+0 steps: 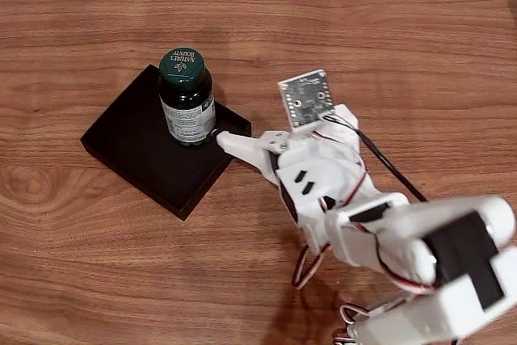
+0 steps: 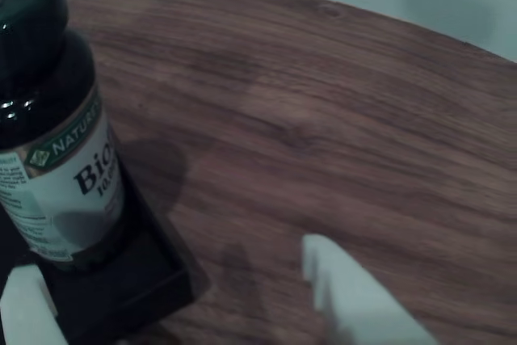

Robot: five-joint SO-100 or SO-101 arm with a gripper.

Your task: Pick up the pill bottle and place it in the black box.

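Wood-grain table (image 1: 388, 46) bearing the black box (image 1: 133, 147); pill bottle (image 1: 187, 96) standing upright inside, placement looking done; gripper (image 2: 174, 292) spread open beside it, only withdrawing remaining.

A wooden table (image 1: 388, 46) with a reddish-brown grain and a curved far edge carries everything here. Directly on it sits the black box (image 1: 133, 147), turned cornerwise in the fixed view, left of centre. In the wrist view the box's corner (image 2: 153, 280) rests on the same wood (image 2: 339, 143).
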